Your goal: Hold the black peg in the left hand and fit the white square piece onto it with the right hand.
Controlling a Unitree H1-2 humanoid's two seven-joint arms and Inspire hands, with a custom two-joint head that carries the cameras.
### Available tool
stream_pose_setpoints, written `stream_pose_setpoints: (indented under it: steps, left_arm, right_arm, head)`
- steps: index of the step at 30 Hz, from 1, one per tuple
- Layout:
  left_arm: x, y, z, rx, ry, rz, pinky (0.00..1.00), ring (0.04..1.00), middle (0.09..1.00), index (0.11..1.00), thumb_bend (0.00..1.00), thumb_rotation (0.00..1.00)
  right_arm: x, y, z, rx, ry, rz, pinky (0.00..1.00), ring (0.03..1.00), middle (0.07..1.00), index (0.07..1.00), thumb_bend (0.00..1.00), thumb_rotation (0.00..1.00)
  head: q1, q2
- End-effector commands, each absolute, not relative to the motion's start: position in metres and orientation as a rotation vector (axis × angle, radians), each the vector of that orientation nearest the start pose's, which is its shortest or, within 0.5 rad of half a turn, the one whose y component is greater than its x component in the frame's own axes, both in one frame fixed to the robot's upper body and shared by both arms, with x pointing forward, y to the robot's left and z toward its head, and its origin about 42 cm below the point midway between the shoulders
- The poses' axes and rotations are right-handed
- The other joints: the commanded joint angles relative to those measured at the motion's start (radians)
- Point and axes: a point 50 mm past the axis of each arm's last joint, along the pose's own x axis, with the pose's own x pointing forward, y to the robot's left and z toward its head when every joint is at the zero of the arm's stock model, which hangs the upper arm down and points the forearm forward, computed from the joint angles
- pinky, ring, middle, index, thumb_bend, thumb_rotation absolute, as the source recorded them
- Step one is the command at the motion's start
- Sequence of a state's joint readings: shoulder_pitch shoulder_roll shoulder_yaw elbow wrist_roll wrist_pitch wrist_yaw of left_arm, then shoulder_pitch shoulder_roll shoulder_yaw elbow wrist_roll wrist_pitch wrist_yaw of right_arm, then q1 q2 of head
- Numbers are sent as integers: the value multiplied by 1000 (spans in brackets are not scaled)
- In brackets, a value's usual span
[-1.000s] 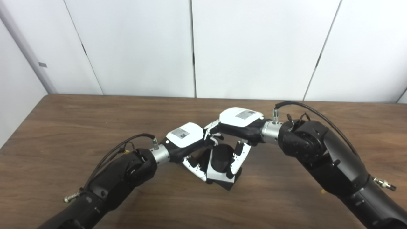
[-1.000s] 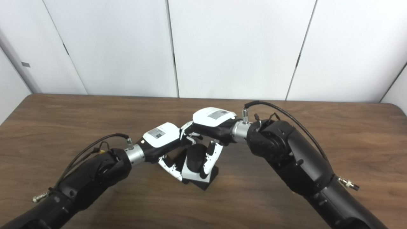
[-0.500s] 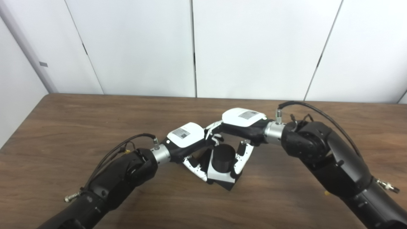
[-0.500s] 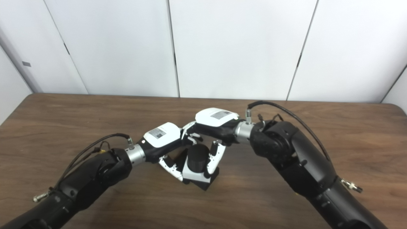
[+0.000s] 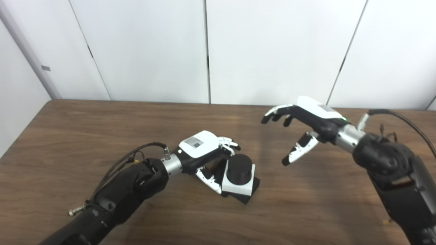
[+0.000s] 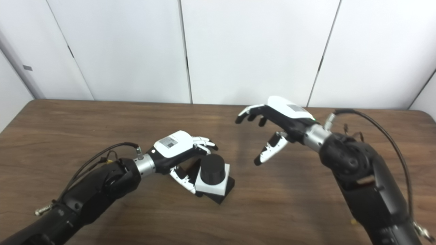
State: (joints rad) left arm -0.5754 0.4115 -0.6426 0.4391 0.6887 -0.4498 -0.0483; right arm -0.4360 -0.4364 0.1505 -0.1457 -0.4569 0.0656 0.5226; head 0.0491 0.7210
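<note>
The brown table point(image 5: 68, 136) fills the lower part of both views. Near its middle sits the black peg point(image 5: 239, 168), a round post on a flat black base. The white square piece point(image 5: 238, 184) sits around the post and lies on the base, turned a little so a black corner pokes out in front.

The left hand point(image 5: 204, 153) is at the left side of the peg. Its thumb touches the left edge of the white piece and its fingers point(image 5: 229, 144) curl behind the post. From here you cannot tell if it grips the peg or just rests on it.

Farther back and to the right, the right hand point(image 6: 276, 127) is up in the air, well apart from the peg. It is spread wide and holds nothing.

The right eye view shows the table's far right corner. The left eye view cuts it off.

White wall panels point(image 5: 272, 51) stand behind the table.
</note>
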Motion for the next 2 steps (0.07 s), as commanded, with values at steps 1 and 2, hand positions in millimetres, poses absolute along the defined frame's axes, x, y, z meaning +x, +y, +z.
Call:
stream_pose_setpoints:
  steps: [1, 2]
  left_arm:
    - [398, 183, 114, 1340, -466, -962, 756, 883, 853, 489, 523, 70]
    - [398, 183, 114, 1341, -464, -962, 756, 883, 853, 489, 523, 70]
  right_arm:
    - [383, -259, 283, -991, -385, 425, 695, 786, 799, 706, 651, 98]
    - [380, -264, 280, -976, -383, 392, 684, 779, 793, 699, 639, 107]
  head:
    - [-3, 0]
    - [-5, 0]
